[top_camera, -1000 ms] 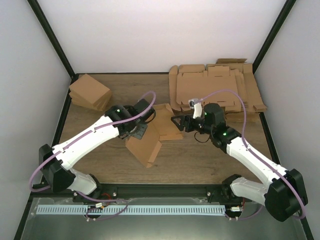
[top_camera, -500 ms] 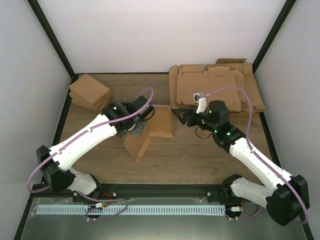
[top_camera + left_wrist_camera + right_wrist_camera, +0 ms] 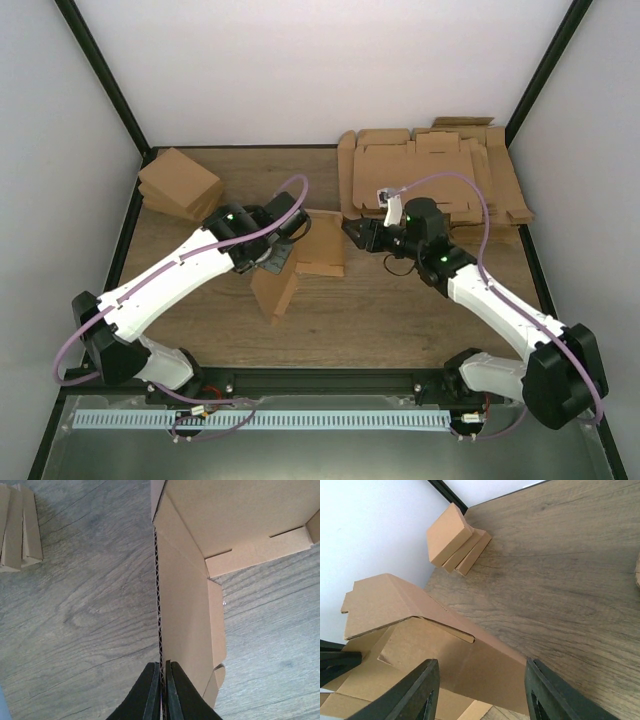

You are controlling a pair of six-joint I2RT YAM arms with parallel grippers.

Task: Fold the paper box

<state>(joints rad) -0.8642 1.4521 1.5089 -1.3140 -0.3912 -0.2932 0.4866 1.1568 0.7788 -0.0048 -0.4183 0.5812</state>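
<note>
Cardboard paper box (image 3: 300, 265) pinched by left tool (image 3: 160, 666); right tool (image 3: 481, 669) spread astride its flap (image 3: 395, 605), folding inward judged next.

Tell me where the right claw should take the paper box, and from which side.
Likely the raised free panel on the right side of the paper box, approached from the right: the left claw pinches the opposite wall's thin edge, and the open right claw faces that panel.

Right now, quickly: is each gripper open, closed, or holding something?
Left gripper: closed, clamped on an edge of the paper box.
Right gripper: open, jaws apart with a panel of the box between them, no grip visible.
</note>
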